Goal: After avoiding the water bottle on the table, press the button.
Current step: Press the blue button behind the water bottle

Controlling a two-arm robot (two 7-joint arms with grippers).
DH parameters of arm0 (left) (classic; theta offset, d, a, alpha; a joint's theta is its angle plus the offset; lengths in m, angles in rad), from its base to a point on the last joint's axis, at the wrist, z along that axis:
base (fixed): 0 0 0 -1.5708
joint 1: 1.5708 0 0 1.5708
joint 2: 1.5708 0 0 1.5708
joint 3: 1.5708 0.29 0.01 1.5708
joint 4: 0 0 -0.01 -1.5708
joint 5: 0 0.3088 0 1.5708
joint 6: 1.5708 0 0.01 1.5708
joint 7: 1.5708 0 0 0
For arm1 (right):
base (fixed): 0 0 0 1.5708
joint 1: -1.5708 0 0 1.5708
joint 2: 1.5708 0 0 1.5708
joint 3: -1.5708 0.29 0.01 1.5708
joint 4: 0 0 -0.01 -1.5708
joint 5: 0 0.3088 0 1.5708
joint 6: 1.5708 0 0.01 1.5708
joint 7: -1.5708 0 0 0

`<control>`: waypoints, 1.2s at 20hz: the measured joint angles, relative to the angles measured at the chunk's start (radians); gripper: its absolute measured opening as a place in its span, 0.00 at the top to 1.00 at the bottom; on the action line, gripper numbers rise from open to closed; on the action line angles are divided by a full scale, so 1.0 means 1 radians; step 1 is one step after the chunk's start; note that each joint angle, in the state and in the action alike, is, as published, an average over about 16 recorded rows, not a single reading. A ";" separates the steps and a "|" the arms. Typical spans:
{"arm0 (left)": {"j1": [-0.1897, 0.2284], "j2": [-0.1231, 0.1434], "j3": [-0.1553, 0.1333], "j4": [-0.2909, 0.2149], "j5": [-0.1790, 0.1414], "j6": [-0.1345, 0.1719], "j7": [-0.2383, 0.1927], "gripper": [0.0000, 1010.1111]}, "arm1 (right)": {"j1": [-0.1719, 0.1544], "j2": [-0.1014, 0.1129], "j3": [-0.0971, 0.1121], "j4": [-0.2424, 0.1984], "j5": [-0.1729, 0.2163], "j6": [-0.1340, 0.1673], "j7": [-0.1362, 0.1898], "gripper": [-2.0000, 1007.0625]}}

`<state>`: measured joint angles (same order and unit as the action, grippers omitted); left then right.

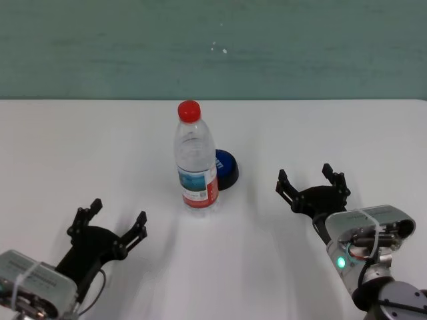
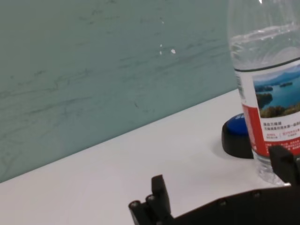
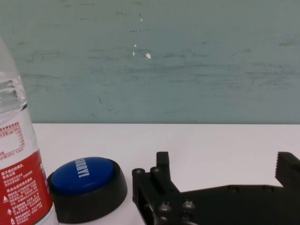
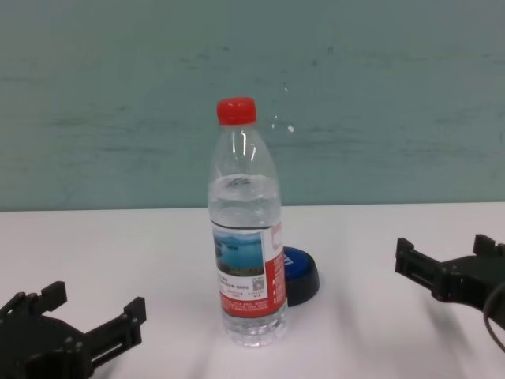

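water bottle (image 1: 195, 163), upright clear ribbed plastic with a red cap, stands on the smooth white table (image 1: 80, 147) just in front of the button (image 1: 225, 168), a low blue dome on a black base, screening it from a straight reach. left gripper (image 1: 110, 230) rests low at the near left, jaws spread. right gripper (image 1: 311, 184), jaws spread and empty, likely has the clearer path.

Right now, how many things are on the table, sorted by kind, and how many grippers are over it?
Water bottle: 1, upright, red cap on
Button: 1, just behind the bottle, toward the robot's right
Grippers: 2, left gripper and right gripper, both open and apart from the bottle
Total: 2 things on the table, plus 2 grippers
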<state>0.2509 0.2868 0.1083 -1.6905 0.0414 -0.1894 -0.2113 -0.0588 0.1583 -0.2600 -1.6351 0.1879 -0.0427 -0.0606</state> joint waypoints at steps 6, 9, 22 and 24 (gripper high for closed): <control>-0.001 -0.003 -0.002 0.001 -0.003 0.005 0.004 0.01 | 0.000 0.000 0.000 0.000 0.000 0.000 0.000 0.00; -0.001 -0.002 -0.001 0.001 -0.002 0.004 0.003 0.01 | 0.000 0.000 0.000 0.000 0.000 0.000 0.000 0.00; 0.001 0.000 0.000 -0.001 -0.001 0.000 0.000 0.01 | 0.000 0.000 0.000 0.000 0.000 0.000 0.000 0.00; 0.001 0.001 0.000 -0.001 -0.003 -0.002 -0.003 0.01 | 0.000 0.000 0.000 0.000 0.000 0.000 0.000 0.00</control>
<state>0.2515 0.2878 0.1087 -1.6912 0.0382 -0.1915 -0.2143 -0.0588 0.1583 -0.2600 -1.6351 0.1879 -0.0427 -0.0605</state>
